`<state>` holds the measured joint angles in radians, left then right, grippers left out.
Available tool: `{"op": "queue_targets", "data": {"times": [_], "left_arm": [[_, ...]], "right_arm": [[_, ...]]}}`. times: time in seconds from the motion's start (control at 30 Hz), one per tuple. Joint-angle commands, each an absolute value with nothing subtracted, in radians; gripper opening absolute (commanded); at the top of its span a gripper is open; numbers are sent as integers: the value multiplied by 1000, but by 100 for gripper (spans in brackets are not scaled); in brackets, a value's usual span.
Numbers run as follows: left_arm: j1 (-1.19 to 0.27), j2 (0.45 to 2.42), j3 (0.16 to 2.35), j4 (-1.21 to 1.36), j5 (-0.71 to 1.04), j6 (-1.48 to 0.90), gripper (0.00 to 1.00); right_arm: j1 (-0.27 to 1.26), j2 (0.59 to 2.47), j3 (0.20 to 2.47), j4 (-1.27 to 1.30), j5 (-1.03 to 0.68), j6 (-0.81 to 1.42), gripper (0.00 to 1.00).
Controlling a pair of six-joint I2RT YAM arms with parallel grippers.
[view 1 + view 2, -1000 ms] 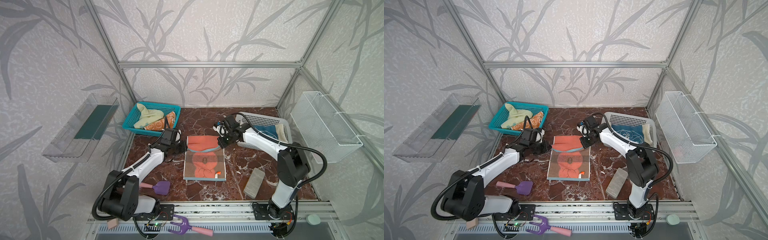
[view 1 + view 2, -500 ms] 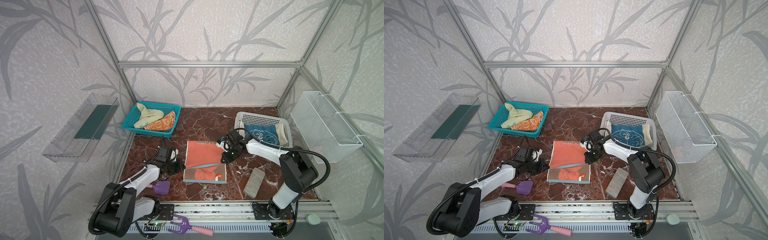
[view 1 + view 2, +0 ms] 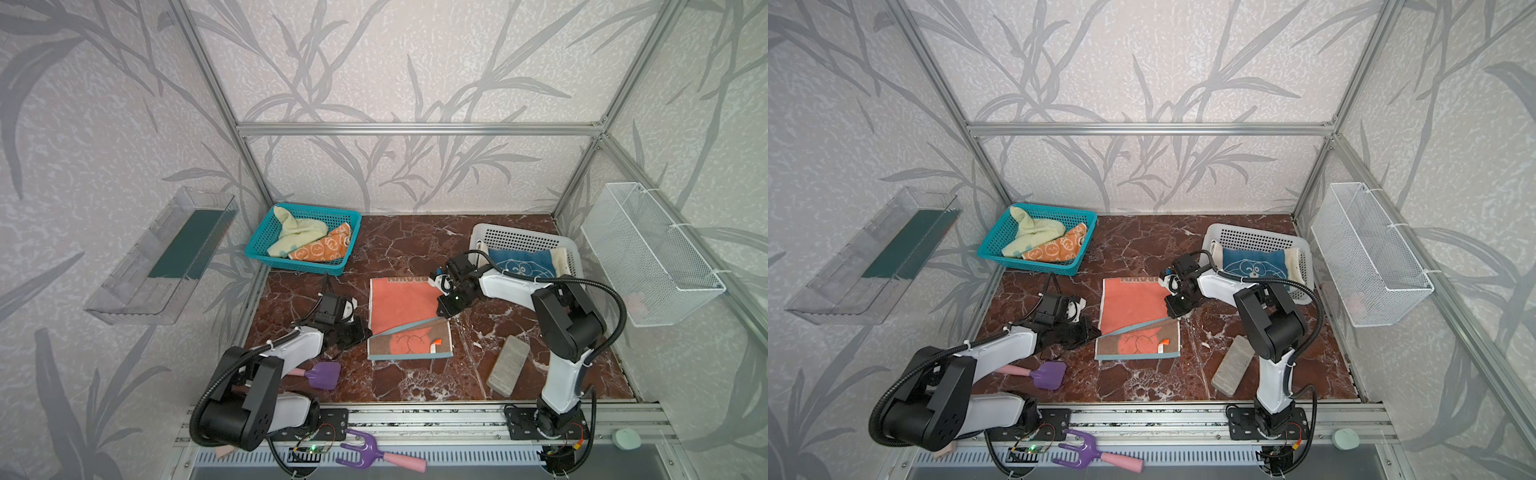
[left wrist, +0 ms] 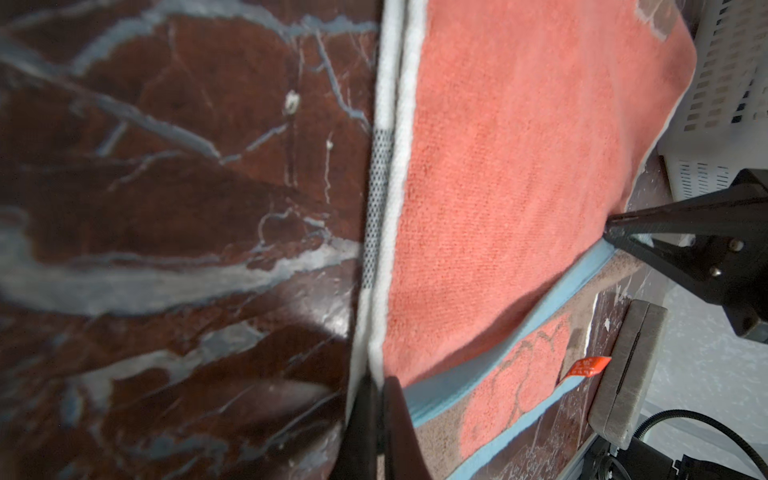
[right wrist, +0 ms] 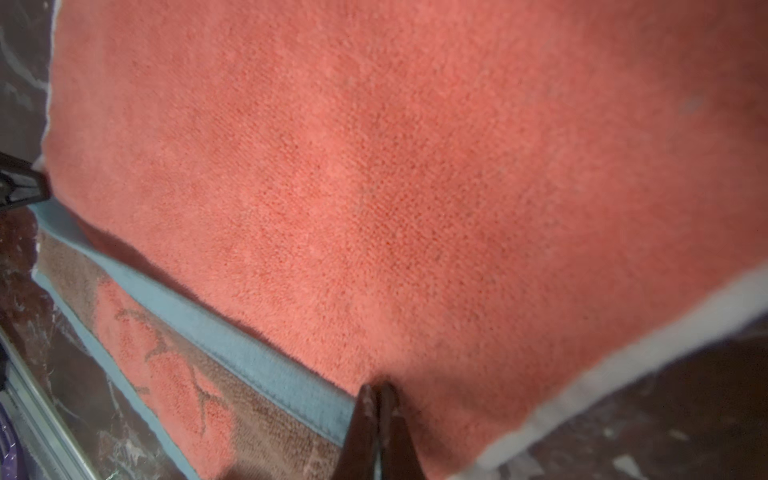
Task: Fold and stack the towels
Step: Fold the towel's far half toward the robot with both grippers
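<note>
Stretching between left hand and right hand is salmon towel.

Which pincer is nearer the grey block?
Right. The right pincer holds the salmon towel on the side facing the grey block; the left pincer holds its far side.

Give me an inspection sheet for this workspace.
Surface: dark red marble tabletop.
Job's things: salmon towel part folded at centre; yellow towel and orange towel in teal basket; blue towel in white basket.
Clutter: grey block and purple scoop on the tabletop; purple fork on the front rail.
Grippers: left gripper and right gripper both shut on the salmon towel's folded edge.
Cables: black cable loops along each arm.
Surroundings: clear tray on left wall, wire basket on right wall.
</note>
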<state>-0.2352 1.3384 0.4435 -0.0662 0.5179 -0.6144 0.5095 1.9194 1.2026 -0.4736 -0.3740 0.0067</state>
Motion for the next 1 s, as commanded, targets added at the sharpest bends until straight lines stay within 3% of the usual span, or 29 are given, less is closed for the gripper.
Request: {"op": "queue_targets", "data": {"times": [0.0,0.27,0.47,0.73,0.97], "left_arm": [[-226,1376,531,-56,480,-618,0],[-227,1312,731,-258,459,-566,0],[-227,1151,642,-331,434,-555,0],[-226,1122,414,-185,445,-636,0],[-225,1147,426,-219,460,-615,0]], "right_arm": [[481,1933,1278,-521,-308,-36,0],[484,1778,1291,-604,-311,-28,0],[497,1616,1112,-562,-365,19,0],[518,1730,926,-406,-481,81,0],[527,1712,968,-441,-463,72,0]]}}
